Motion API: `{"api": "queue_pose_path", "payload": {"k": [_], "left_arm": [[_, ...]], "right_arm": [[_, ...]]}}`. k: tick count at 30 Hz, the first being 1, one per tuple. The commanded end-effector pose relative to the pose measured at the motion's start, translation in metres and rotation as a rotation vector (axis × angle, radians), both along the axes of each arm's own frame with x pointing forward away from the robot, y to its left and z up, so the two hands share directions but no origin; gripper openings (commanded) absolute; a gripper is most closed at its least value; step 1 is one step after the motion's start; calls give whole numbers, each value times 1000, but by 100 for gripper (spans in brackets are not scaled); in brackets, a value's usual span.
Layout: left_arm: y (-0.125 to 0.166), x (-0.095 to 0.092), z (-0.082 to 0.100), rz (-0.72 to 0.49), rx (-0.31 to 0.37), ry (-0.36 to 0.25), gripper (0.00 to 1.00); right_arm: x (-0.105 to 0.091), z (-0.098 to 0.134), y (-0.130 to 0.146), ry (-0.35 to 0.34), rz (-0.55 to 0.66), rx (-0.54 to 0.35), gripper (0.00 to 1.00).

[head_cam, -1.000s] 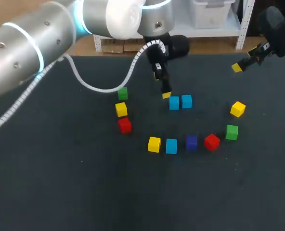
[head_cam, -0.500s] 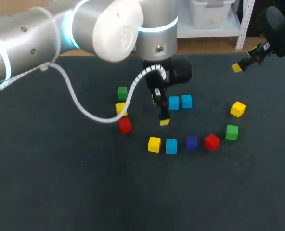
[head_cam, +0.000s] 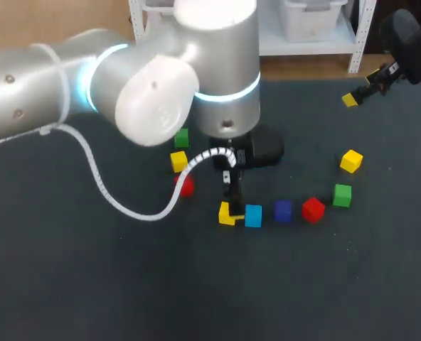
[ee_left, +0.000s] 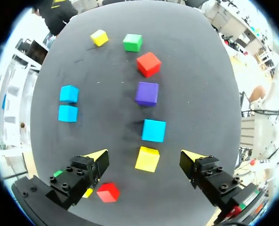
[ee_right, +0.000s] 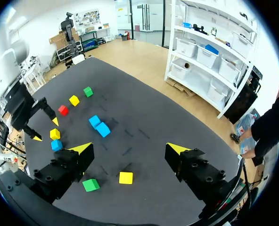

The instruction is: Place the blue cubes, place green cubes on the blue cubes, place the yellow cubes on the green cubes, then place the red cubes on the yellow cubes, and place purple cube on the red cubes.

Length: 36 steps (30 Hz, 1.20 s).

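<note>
Dark felt table (head_cam: pixel 89 284), broad at the left and along the near edge, every cube well apart from both those edges. From the left, the thick silver left arm (head_cam: pixel 68 92) with its glowing ring, extending past the middle, and a white coiled cable (head_cam: pixel 118 202) looped beneath it.

Just right of that loop, a short column of small solid blocks with narrow gaps between them. Farthest, the left green cube (head_cam: pixel 181 137); next, the left yellow cube (head_cam: pixel 178 160); nearest, the left red cube (head_cam: pixel 185 186), partly behind the cable.

Then the left gripper (ee_left: pixel 145 155), fingers spread wide. Between them, touched by neither, the middle yellow cube (ee_left: pixel 147 158). Off to one side in the left wrist view, a pair of light blue cubes (ee_left: pixel 69 93) just beside each other, hidden under the arm in the head view.

Onward to the right, a loose row. Single blue cube (head_cam: pixel 253 215) just beside the middle yellow cube, then the purple cube (head_cam: pixel 282 210) and the right red cube (head_cam: pixel 312 209), small gaps between. Curving away toward the far edge, the right green cube (head_cam: pixel 342 195), then the right yellow cube (head_cam: pixel 350 160), wider room around these two.

At the far right corner, raised above the table's edge, the right gripper (ee_right: pixel 128 148), fingers wide apart, well apart from every cube.
</note>
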State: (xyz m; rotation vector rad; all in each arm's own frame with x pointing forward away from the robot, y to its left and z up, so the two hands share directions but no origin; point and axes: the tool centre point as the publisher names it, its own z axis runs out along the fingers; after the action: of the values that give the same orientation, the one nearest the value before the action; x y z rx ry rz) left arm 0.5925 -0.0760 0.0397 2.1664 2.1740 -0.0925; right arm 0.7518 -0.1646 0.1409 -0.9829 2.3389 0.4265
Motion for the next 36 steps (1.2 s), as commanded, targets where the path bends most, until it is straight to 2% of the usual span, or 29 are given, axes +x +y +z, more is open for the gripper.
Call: {"api": "queue_pose_path", "payload": {"k": [1, 4, 11, 20, 28, 29, 30, 31, 32, 33, 34, 35, 36], "left_arm": [[-1, -9, -7, -27, -32, -18, 100], [-5, -11, -9, -41, -46, 9, 100], [-16, -9, -19, -73, -31, 69, 100], [-29, -2, -28, -87, -12, 84, 100], [-32, -8, -40, -80, 19, 84, 100], [-32, -8, -40, -74, 21, 79, 97], [-31, -7, -40, -70, 22, 76, 76], [-30, -7, -40, -57, 19, 73, 61], [-30, -6, -40, -49, 19, 63, 47], [-29, -6, -40, -44, 19, 55, 42], [-28, -5, -40, -30, 11, 54, 28], [-28, -4, -40, -26, 7, 47, 0], [-28, -5, -39, -28, 8, 42, 0]], "right_arm": [[0, 0, 0, -2, 1, 1, 100], [0, 0, 0, -2, 1, 1, 100], [0, 0, 0, -2, 1, 1, 100], [0, 0, 0, -2, 1, 1, 100], [0, 0, 0, -2, 1, 1, 100], [0, 0, 0, -2, 1, 1, 100], [0, 0, 0, -2, 1, 1, 100], [0, 0, 0, -2, 1, 1, 100], [0, 0, 0, -2, 1, 1, 100], [0, 0, 0, -2, 1, 1, 100], [0, 0, 0, -2, 1, 1, 100], [0, 0, 0, -2, 1, 1, 100], [0, 0, 0, -2, 1, 1, 100]]}}
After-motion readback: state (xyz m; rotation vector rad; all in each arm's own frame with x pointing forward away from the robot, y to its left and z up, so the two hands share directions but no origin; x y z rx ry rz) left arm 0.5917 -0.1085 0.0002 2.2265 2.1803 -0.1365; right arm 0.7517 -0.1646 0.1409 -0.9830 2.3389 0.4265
